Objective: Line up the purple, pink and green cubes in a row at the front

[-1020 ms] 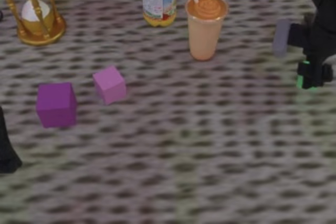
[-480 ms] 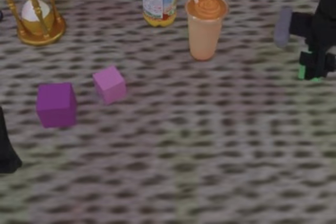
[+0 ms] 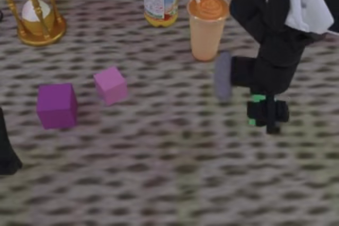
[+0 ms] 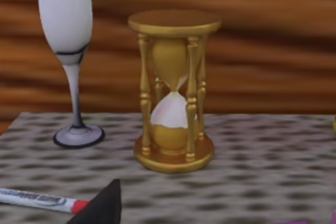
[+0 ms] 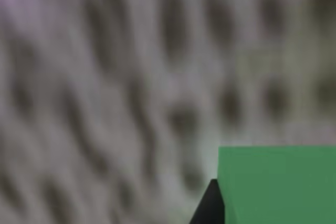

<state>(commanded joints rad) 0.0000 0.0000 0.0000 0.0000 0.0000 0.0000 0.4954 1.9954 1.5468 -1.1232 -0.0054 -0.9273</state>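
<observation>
Right gripper [image 3: 267, 114] moved centerward, clamping green cube [image 5: 278, 184] (wrist-clear).

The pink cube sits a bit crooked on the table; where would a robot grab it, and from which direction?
Probably from straight above, fingers closing on two opposite side faces of the pink cube. Its flat top faces up and it is turned askew, so the gripper should twist to match. The purple cube stands apart beside it, leaving room. The left gripper is nearer; the right gripper holds the green cube.
</observation>
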